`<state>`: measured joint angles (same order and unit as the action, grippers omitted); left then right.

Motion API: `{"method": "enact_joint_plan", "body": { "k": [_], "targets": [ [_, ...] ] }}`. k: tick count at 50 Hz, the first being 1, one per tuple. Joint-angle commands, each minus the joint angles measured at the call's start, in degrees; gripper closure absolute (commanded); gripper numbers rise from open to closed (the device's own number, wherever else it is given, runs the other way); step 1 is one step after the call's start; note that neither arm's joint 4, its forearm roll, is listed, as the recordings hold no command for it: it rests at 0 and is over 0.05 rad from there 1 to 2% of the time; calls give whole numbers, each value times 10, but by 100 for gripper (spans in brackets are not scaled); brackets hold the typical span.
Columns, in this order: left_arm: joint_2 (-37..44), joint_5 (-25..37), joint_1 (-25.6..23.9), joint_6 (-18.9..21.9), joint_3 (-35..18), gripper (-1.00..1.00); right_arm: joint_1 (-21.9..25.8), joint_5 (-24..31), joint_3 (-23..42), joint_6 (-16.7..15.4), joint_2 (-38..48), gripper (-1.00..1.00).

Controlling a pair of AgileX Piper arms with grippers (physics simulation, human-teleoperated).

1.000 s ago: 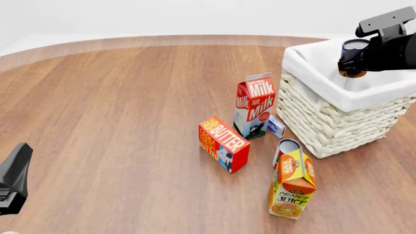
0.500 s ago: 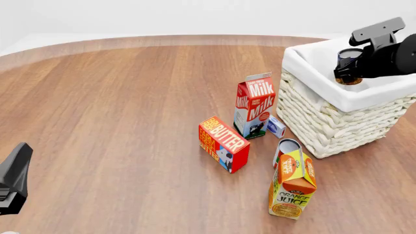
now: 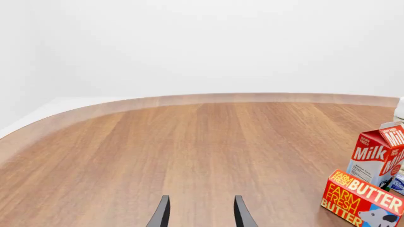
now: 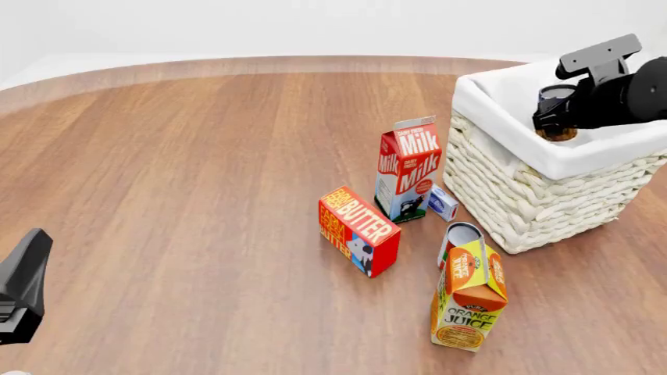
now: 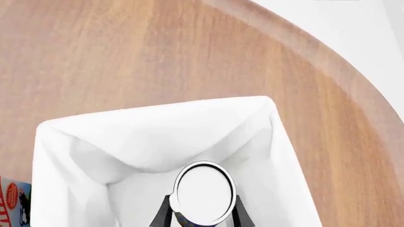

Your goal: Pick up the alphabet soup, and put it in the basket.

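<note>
The alphabet soup can [image 4: 554, 109] hangs in my right gripper [image 4: 563, 113] over the inside of the basket [image 4: 521, 195] at the right of the table, its lower end below the cloth rim. In the right wrist view the can's pale top [image 5: 203, 193] sits between the two fingers, which press on its sides, with the basket's white lining [image 5: 158, 113] all around it. My left gripper [image 3: 200, 215] is open and empty, low over bare wood at the near left, far from the basket.
A milk carton [image 4: 408, 168], a butter box [image 4: 358, 230] and a small blue box [image 4: 443, 203] stand left of the basket. An orange juice carton [image 4: 469, 297] stands in front, with a red-and-white can [image 4: 460, 234] just behind it.
My right gripper has lowered the can a little and shifted it slightly, so it sits deeper over the basket's inside. The left arm has not moved.
</note>
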<state>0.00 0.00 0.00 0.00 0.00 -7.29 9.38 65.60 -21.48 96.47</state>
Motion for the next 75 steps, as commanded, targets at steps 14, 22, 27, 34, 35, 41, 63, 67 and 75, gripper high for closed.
{"method": "enact_joint_plan", "body": {
  "k": [14, 22, 27, 34, 35, 41, 63, 67, 75],
  "targets": [
    [0, 0, 0, 0, 0, -100, -5, -9, 7, 6, -5, -100],
    [0, 0, 0, 0, 0, -100, 4, -11, 5, 20, -22, -100],
    [0, 0, 0, 0, 0, -100, -2, -14, 4, 20, -36, -100],
    [0, 0, 0, 0, 0, -100, -2, -19, -2, 22, -58, -100],
    [0, 0, 0, 0, 0, -100, -2, -20, -3, 23, -62, -100],
    [0, 0, 0, 0, 0, -100, 2, -25, -15, 28, -87, -100],
    [0, 0, 0, 0, 0, -100, 26, -40, -66, 39, -173, -100],
    [0, 0, 0, 0, 0, -100, 33, -42, -77, 42, -189, -100],
    [0, 0, 0, 0, 0, -100, 42, -45, -94, 47, -223, -100]
  ]
}}
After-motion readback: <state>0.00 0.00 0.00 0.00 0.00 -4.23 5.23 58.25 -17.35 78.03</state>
